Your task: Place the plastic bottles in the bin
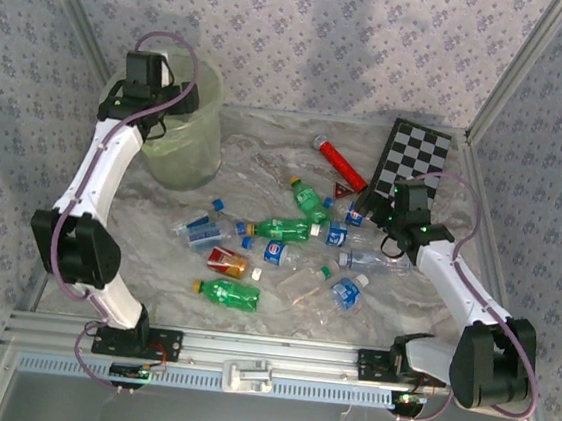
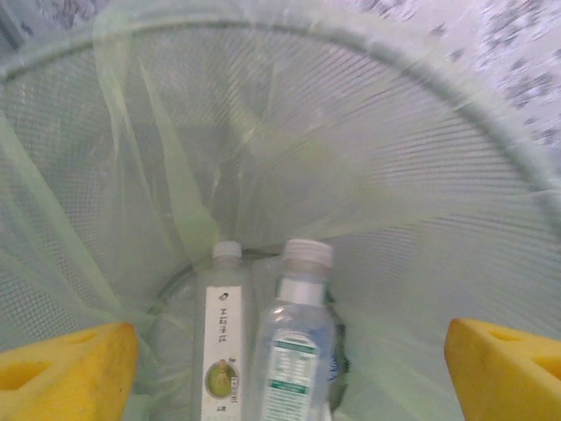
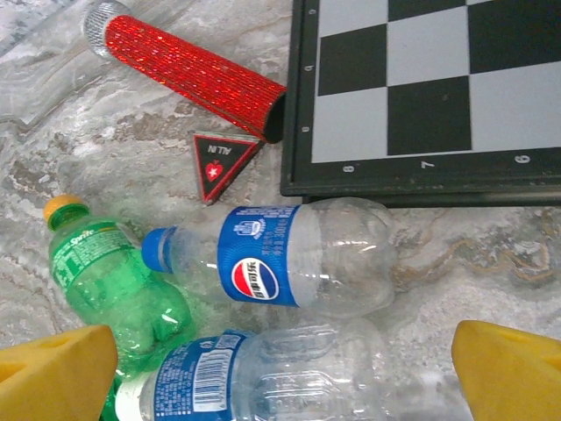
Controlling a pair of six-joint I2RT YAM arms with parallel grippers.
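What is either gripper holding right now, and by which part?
Nothing. The left gripper is open over the bin, two bottles lying loose inside it; the right gripper is open above the Pepsi bottle, gripping nothing.

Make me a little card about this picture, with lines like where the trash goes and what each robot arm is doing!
trash spot: pale-green bin, back left on the table
already inside: two bottles with white caps
left arm: left gripper open above the bin, holding nothing
right arm: right gripper open above a clear blue-label bottle, near a Pepsi bottle and a Sprite bottle
still out: many plastic bottles lying on the table
other stuff: red glitter tube, checkerboard
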